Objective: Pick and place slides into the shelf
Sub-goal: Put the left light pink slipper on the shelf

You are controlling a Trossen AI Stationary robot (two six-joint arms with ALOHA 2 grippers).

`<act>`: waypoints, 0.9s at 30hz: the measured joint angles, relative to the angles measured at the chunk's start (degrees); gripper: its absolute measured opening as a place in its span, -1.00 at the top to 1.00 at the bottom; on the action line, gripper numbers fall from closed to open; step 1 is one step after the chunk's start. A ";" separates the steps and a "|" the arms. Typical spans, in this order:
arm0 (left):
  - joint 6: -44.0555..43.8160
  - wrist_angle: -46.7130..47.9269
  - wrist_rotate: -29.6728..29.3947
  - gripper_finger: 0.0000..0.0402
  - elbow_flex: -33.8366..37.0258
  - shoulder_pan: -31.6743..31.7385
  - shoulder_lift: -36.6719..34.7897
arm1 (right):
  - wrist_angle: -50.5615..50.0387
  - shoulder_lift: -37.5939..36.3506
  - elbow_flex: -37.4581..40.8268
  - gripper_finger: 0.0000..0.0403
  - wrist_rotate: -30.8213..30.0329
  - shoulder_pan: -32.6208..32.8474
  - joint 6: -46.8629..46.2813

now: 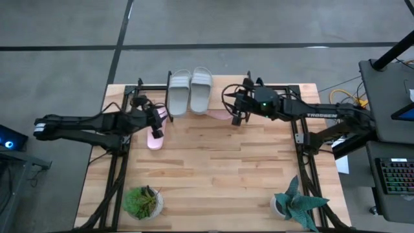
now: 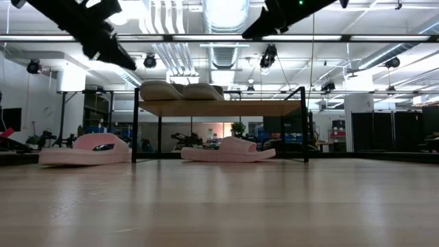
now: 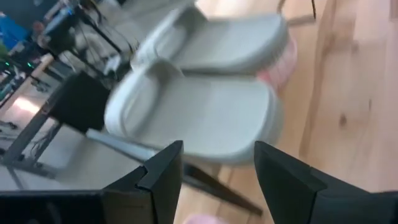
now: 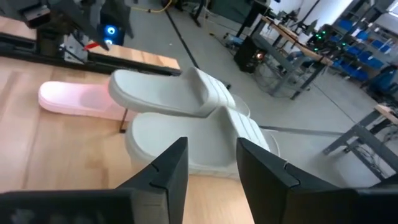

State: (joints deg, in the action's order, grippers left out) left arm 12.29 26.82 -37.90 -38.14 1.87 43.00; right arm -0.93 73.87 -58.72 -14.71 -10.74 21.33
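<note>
Two pale grey slides [image 1: 179, 90] [image 1: 200, 89] lie side by side, soles down, on the shelf's plank top [image 2: 219, 108] at the table's far edge. One pink slide [image 1: 156, 133] lies on the table to the left of the shelf. The other pink slide [image 2: 230, 149] lies on the table under the shelf. My left gripper [image 1: 158, 118] hovers open above the left pink slide, and the grey slides show beyond its fingers [image 3: 217, 155]. My right gripper [image 1: 236, 111] hangs open at the shelf's right end, facing the grey slides [image 4: 186, 106], with nothing between its fingers [image 4: 211, 152].
Two potted plants stand near the table's front edge, one at the left [image 1: 143, 202] and one at the right [image 1: 294, 206]. The shelf's thin black legs [image 2: 135, 127] [image 2: 304, 123] frame the space under its top. A side desk with a keyboard [image 1: 394, 175] stands off the table's right.
</note>
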 joint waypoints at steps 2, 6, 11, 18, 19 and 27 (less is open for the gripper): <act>-0.09 2.51 0.02 0.10 0.02 0.00 0.90 | -0.15 -0.61 0.56 0.38 -0.36 0.00 0.12; -0.04 7.83 2.42 0.10 0.10 -0.07 2.72 | 0.06 -1.46 1.09 0.37 -0.36 0.00 0.12; -2.35 9.03 3.36 0.10 1.49 -0.04 5.62 | -0.39 -1.44 1.59 0.38 -0.38 0.00 0.12; -10.68 12.34 3.43 0.10 1.85 -0.04 10.66 | -0.57 -1.44 1.86 0.40 -0.38 -0.02 0.12; -11.16 12.58 3.43 0.10 1.85 -0.04 11.38 | -0.60 -1.44 1.86 0.39 -0.38 -0.02 0.12; -13.57 12.76 3.25 0.10 1.18 0.00 16.64 | -1.31 -1.44 1.90 0.42 -0.38 -0.02 0.12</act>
State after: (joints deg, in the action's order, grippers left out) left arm -1.27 39.57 -34.65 -36.96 1.87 59.64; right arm -2.24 72.42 -56.82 -15.09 -10.76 21.45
